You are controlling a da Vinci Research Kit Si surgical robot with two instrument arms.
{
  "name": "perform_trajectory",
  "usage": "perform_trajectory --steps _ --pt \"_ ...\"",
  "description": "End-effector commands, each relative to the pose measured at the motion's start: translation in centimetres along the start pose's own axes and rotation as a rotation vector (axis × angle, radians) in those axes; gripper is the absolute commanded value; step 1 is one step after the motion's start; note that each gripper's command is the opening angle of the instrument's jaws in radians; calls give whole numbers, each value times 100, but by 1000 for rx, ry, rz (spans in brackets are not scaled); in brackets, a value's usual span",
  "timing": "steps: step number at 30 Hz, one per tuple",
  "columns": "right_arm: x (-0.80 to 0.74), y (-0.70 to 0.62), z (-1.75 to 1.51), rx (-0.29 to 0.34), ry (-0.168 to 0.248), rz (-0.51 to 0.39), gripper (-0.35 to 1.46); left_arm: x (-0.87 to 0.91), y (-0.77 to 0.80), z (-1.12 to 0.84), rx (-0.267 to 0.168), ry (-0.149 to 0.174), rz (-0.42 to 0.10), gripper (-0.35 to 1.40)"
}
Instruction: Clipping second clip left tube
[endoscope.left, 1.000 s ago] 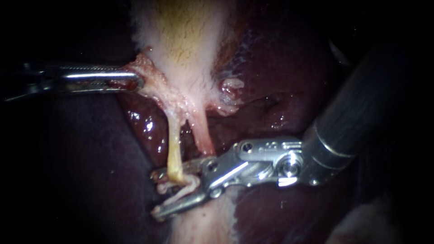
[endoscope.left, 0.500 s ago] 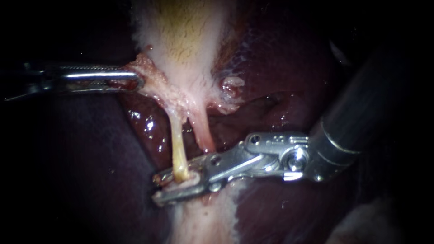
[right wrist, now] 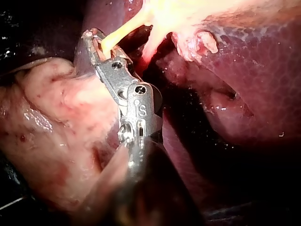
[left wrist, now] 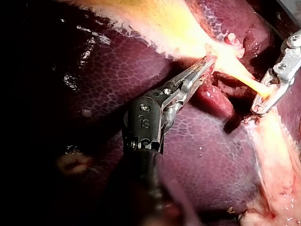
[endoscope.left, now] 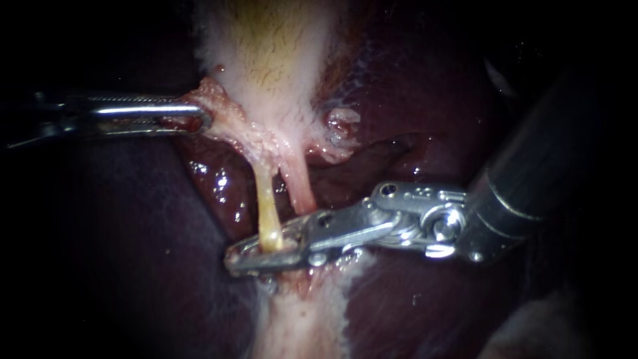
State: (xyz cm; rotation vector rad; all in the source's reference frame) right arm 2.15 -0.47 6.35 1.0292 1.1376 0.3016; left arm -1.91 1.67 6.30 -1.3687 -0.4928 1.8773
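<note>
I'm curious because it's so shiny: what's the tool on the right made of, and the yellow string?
Right instrument: looks like polished metal, silvery with bright glints. Left tube: seemingly soft, wet tissue, pale yellow, glossy, stretched thin.

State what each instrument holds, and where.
Left instrument grips the gallbladder by its pink lower edge; right instrument clamps the left tube near its lower end.

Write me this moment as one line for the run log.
step: clip left tube | right instrument: jaws shut on left tube | left instrument: jaws shut on gallbladder tissue
</note>
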Motion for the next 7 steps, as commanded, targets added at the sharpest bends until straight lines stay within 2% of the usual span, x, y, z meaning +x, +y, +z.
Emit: perform_trajectory --steps 1,7 --pt "-1 1 0 -1 0 -1 -35 0 0 0 0 0 0 -35" --pt "-3 3 0 0 0 10 -35 0 0 0 0 0 0 -35"
